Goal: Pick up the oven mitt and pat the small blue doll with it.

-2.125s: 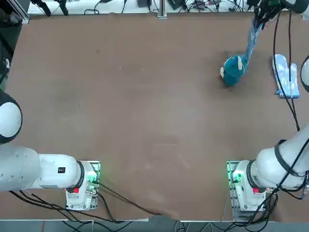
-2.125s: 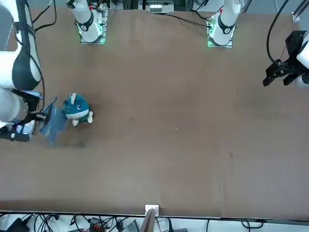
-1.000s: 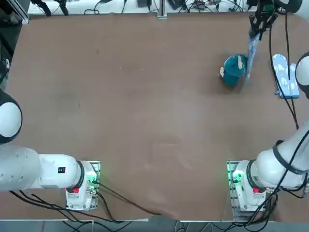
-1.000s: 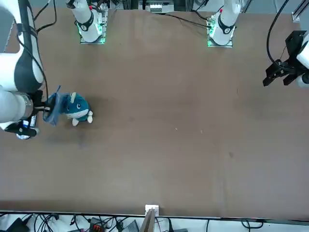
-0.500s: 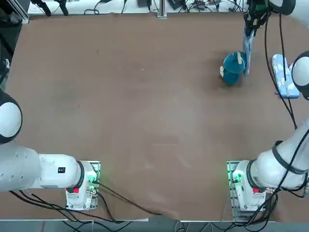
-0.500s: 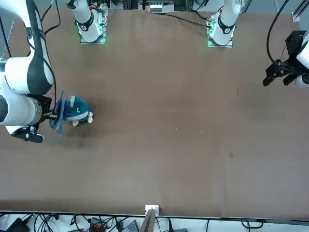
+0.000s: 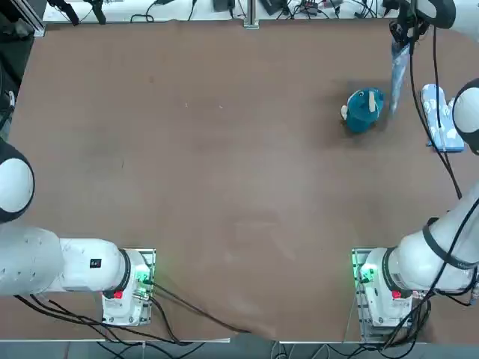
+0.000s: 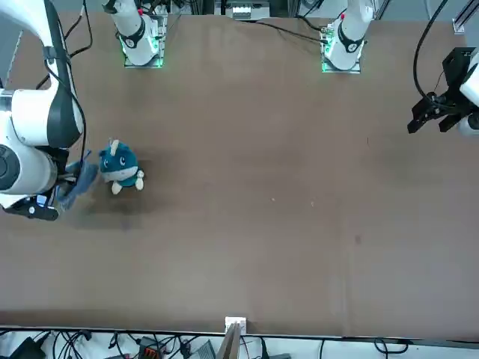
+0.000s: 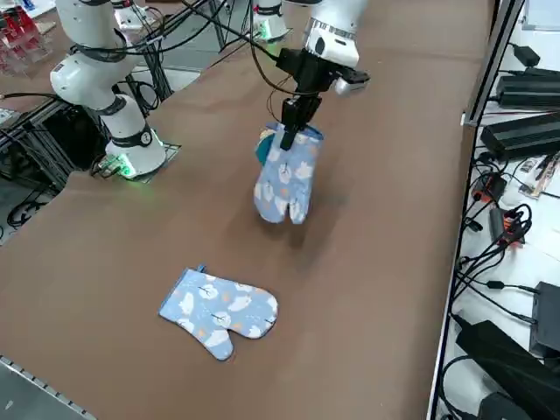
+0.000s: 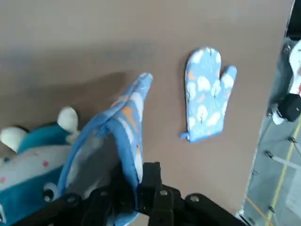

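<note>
the right gripper (image 9: 290,128), fingers clamped on the hanging oven mitt (image 9: 284,178), is mid-pat; next it needs swinging onto the small blue doll (image 7: 364,109).

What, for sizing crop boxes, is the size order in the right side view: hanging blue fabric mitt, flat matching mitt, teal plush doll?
1-2. The flat mitt and hanging mitt, pinched in the shut right gripper: alike; the flat one lies nearer, so unranked.
3. The teal plush doll: only a sliver shows behind the hanging mitt.
</note>
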Available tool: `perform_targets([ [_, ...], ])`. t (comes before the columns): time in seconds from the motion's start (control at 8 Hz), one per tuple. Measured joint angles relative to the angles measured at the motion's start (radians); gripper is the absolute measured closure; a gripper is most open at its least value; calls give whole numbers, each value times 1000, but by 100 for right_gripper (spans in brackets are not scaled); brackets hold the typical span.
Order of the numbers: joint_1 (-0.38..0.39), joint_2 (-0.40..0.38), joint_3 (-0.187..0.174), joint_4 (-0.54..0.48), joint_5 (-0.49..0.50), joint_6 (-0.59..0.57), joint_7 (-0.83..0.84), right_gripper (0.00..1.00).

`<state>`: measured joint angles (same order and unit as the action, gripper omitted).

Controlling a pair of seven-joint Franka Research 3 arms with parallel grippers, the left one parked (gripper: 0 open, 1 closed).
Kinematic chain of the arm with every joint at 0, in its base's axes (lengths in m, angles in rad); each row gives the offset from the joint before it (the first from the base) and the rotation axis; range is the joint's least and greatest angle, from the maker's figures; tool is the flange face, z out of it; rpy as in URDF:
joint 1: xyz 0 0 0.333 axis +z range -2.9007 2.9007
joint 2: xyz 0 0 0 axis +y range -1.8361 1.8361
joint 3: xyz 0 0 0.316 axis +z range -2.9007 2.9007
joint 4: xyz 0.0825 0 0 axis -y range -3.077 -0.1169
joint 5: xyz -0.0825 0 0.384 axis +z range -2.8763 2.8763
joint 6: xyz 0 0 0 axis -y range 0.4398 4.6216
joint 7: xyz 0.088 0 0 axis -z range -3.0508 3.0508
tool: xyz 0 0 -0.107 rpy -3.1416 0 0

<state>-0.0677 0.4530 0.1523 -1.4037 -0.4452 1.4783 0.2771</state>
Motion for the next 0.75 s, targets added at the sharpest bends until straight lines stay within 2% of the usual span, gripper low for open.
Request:
perform_targets([
  [0.38,8,1,6,-2,6,-54,-8,96],
  [0.75,34,4,7,-2,121,-44,13,96],
])
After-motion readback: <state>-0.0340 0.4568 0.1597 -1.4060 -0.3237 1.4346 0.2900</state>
